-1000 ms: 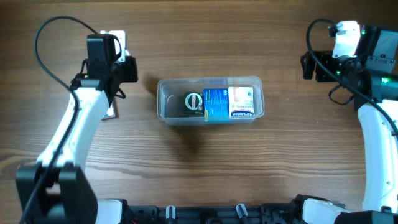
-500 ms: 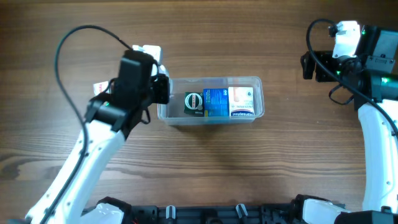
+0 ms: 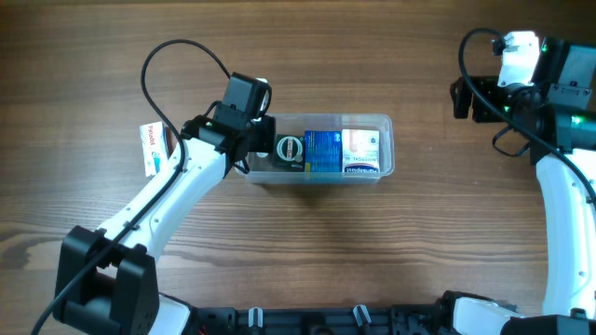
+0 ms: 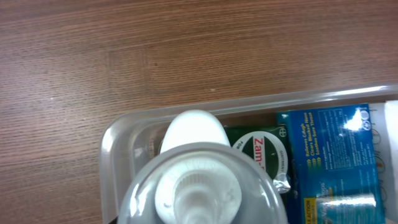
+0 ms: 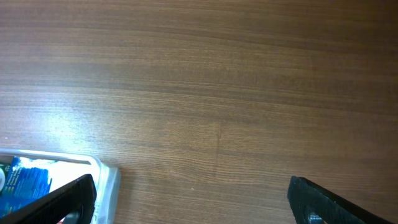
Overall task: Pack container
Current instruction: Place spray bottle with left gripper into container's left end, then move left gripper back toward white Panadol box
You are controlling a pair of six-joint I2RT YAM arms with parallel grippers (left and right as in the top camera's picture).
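The tub (image 3: 321, 116) sits in the middle of your table (image 3: 298, 251). Inside it, three things lie in a row: a tin (image 3: 290, 150) at the left, a box (image 3: 323, 154) right next to it, and a second box (image 3: 362, 151) at the right end. Your left gripper (image 3: 258, 138) hangs over the tub's left end with a bottle (image 4: 199, 186) in it, right by the tin. A loose box (image 3: 154, 149) lies on the table left of the tub, well apart. Your right gripper (image 5: 189, 193) is far off to the right, over the table.
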